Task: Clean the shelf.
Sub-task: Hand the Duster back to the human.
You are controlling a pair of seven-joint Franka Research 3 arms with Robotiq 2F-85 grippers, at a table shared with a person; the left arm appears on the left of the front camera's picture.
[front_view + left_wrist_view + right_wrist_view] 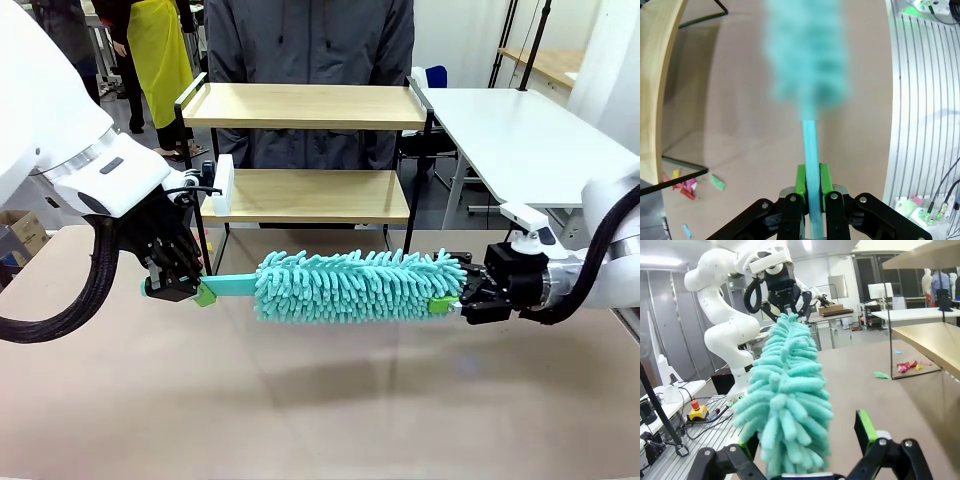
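Nearest me in the front view, bare tabletop (320, 400) runs up to a teal duster (355, 285) held level above it. My left gripper (178, 285) has its jaws pressed together on the duster's flat handle (232, 287). My right gripper (470, 297) sits at the fluffy tip with its jaws spread; I cannot tell whether they touch the fibres. Behind the duster stands the shelf (305, 195), at the table's far edge, with a person (310, 40) right behind it. The white camera on my left wrist sits in front of the left end of the lower board. No writing is readable.

From the left wrist, green pads (800, 180) pinch the teal handle, and the duster head beyond is blurred. A shelf board (655, 90) edges the frame, with coloured scraps (687, 184) on the table beneath it.

From the right wrist, spread fingers (866, 429) flank the duster tip. The left arm (732, 315) grips the far end. The shelf stands to the side, scraps under it.
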